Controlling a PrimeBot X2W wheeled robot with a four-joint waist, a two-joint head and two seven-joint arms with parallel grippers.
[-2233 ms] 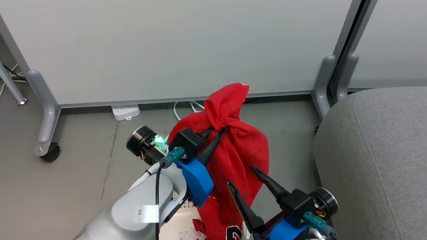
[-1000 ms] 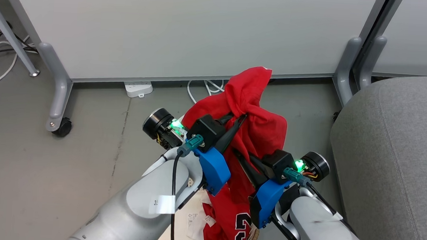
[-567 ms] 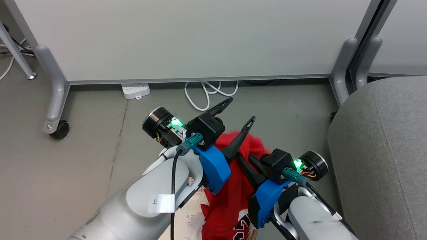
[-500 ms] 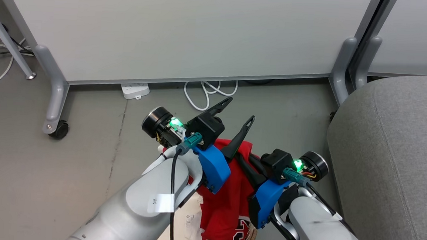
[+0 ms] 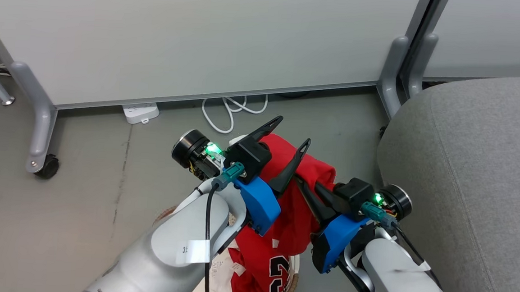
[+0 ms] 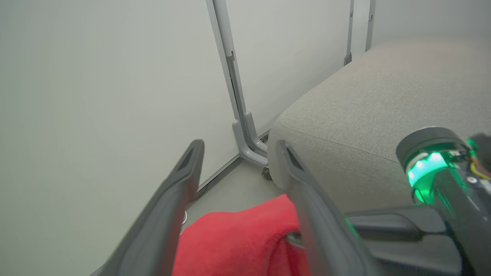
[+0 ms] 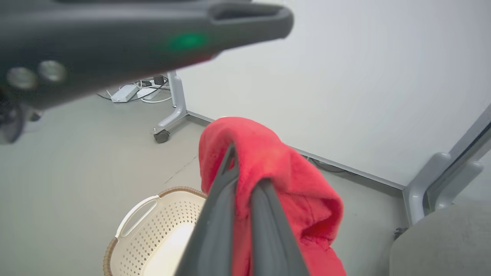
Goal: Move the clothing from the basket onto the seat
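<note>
left fingers [image 5: 291, 166] apart | right fingers [image 5: 316, 204] clamped on red clothing [image 5: 293, 225], hanging over basket [image 7: 153, 230]

Red jersey [image 5: 299, 211], in the basket below the hanging cloth: black numerals with white outline [image 5: 279, 277]. First figure reads "2"; the second looks like "3", creased.

White tag [image 5: 192, 251] on the pale left forearm [image 5: 167, 266]: small dark print starting "3", rest not legible.

White paper labels [image 5: 223, 270] just left of the jersey's lower edge: fine print, too small to read.
</note>
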